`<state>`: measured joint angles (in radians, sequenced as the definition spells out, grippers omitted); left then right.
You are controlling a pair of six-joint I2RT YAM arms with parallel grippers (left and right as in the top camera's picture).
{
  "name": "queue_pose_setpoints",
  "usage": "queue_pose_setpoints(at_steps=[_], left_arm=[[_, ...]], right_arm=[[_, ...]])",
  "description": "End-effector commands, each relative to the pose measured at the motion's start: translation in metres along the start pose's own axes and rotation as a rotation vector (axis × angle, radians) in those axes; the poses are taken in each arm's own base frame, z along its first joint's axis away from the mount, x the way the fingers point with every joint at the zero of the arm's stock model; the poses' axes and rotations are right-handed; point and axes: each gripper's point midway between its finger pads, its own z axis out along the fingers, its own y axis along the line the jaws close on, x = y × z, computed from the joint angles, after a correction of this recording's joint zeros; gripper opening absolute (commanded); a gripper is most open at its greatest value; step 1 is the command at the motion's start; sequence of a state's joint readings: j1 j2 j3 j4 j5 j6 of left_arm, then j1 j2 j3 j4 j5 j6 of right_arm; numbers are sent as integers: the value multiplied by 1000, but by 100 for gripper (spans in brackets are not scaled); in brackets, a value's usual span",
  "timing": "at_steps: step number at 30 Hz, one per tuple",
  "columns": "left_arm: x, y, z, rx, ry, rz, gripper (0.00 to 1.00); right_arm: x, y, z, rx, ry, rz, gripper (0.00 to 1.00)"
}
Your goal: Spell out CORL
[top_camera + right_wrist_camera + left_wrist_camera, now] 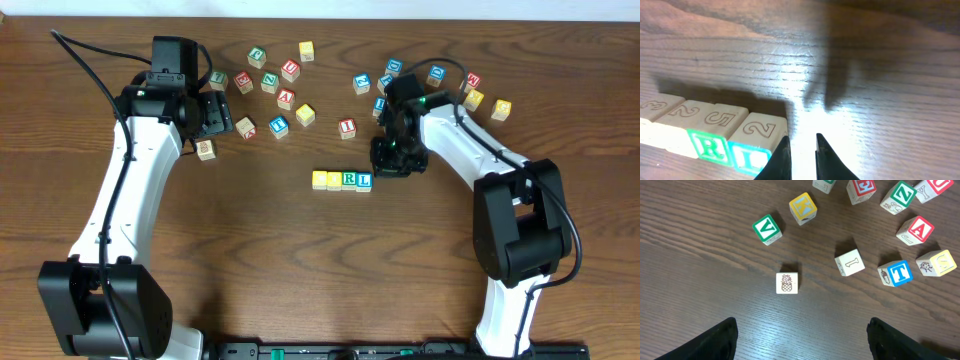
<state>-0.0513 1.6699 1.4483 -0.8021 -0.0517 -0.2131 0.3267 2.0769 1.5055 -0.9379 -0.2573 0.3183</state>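
Observation:
Four letter cubes stand in a straight, touching row at the table's middle: two yellow-topped ones [320, 179] [335, 180], then the green R cube [349, 180] [706, 145] and the blue L cube [364, 181] [747, 157]. My right gripper [383, 163] [801, 139] is low over the table just past the L end of the row. Its jaws are nearly together with a thin gap and nothing between them, and the left finger [782, 155] is right beside the L cube. My left gripper [215, 115] [801, 325] hangs open and empty over loose cubes at the back left.
Loose cubes lie scattered across the back of the table [290, 85], with more behind the right arm [472, 98]. Under the left wrist are a pineapple cube [787, 283], a green V [766, 229], a blue T [897, 273] and a red A [916, 230].

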Motion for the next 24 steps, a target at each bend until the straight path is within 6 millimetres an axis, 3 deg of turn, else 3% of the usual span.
queue_pose_setpoints(at_steps=[1, 15, 24], left_arm=[[-4, 2, -1, -8, -11, -12, 82], [-4, 2, -1, -8, -11, -12, 82], [-4, 2, -1, -8, -11, -11, 82]], right_arm=[[-3, 1, -3, 34, -2, -4, 11], [34, 35, -41, 78, 23, -93, 4], [47, 59, -24, 148, -19, -127, 3]])
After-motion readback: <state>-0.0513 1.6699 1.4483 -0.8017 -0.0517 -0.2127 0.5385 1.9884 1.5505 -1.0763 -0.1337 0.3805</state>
